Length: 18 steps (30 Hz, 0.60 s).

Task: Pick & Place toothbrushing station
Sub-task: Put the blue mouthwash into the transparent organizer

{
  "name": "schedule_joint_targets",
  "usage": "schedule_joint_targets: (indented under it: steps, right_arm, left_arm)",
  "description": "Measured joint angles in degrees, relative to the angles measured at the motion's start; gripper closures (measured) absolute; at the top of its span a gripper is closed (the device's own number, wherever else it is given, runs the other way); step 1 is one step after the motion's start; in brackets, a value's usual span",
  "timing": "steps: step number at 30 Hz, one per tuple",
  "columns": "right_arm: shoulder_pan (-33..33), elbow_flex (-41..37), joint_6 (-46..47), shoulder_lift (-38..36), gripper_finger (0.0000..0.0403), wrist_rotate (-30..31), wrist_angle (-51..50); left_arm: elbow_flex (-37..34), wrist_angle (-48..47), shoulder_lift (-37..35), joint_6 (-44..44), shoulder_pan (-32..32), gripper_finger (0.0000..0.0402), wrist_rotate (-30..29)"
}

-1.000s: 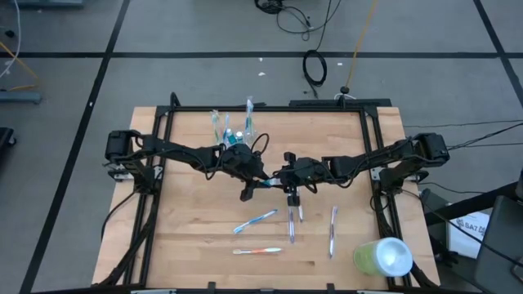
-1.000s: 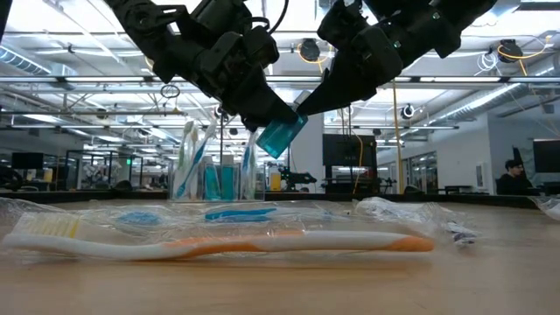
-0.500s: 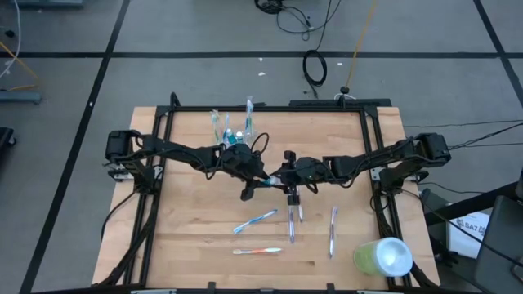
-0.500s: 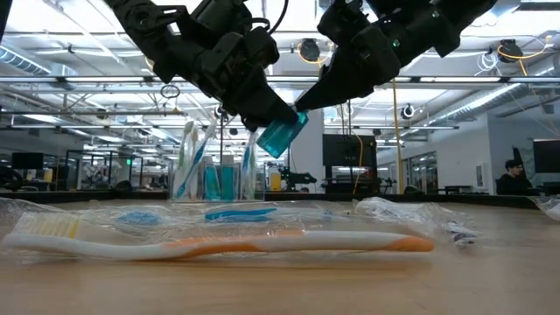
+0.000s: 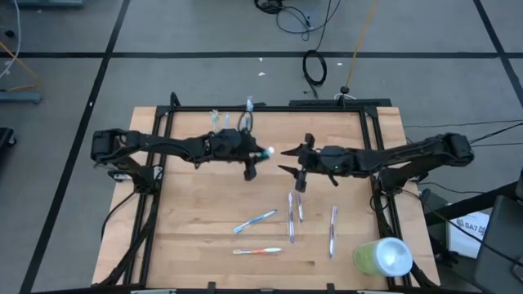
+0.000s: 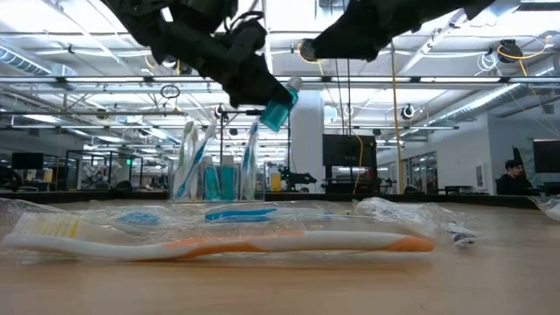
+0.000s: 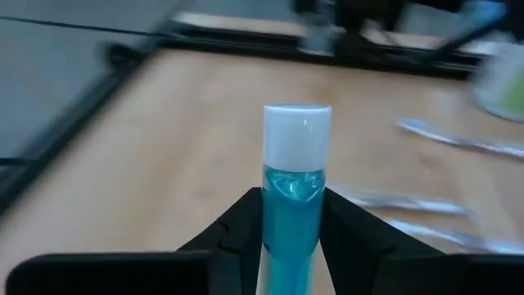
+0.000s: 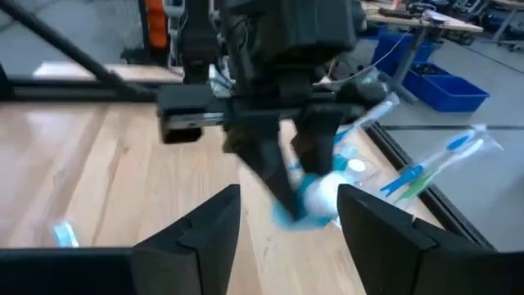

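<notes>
Gripping a white-capped blue tube (image 5: 260, 154) in the left gripper (image 5: 252, 159) above mid-table, near the clear cup (image 5: 233, 128) by the far edge, right gripper (image 5: 292, 160) spread empty just beside, bare wood (image 5: 196, 220) around.

Take the clear cup (image 5: 233, 122) at the table's (image 5: 188, 229) far edge as your landmark: toothbrushes stand in it, and the left gripper (image 5: 255, 159) hangs just right of and nearer than it, clamping a capped tube (image 5: 263, 152) above the wood. You find the right gripper (image 5: 292, 160) further right, fingers spread, apart from the tube. Well nearer than the cup lie the loose toothbrushes (image 5: 255, 220), and the big cylinder (image 5: 382, 256) sits at the near right corner.
</notes>
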Motion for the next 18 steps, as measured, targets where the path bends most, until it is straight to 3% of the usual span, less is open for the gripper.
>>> schedule_joint_targets:
  steps: [5,11,18]
  right_arm:
    - [0.0,-4.5,0.7,-1.3,0.0208,0.0,2.8]
    - [-0.1,-11.7,-0.4,-1.3,0.0209,0.0,13.0]
    - [-1.6,-15.8,-2.6,-1.5,0.0211,-0.1,25.2]
  left_arm:
    - [0.0,-4.5,-4.5,-1.4,0.9,0.029,-17.7]
    - [0.0,-9.0,-4.8,-13.0,1.0,0.0289,-36.1]
    - [-0.1,-10.8,0.7,-23.3,1.0,0.0289,-46.3]
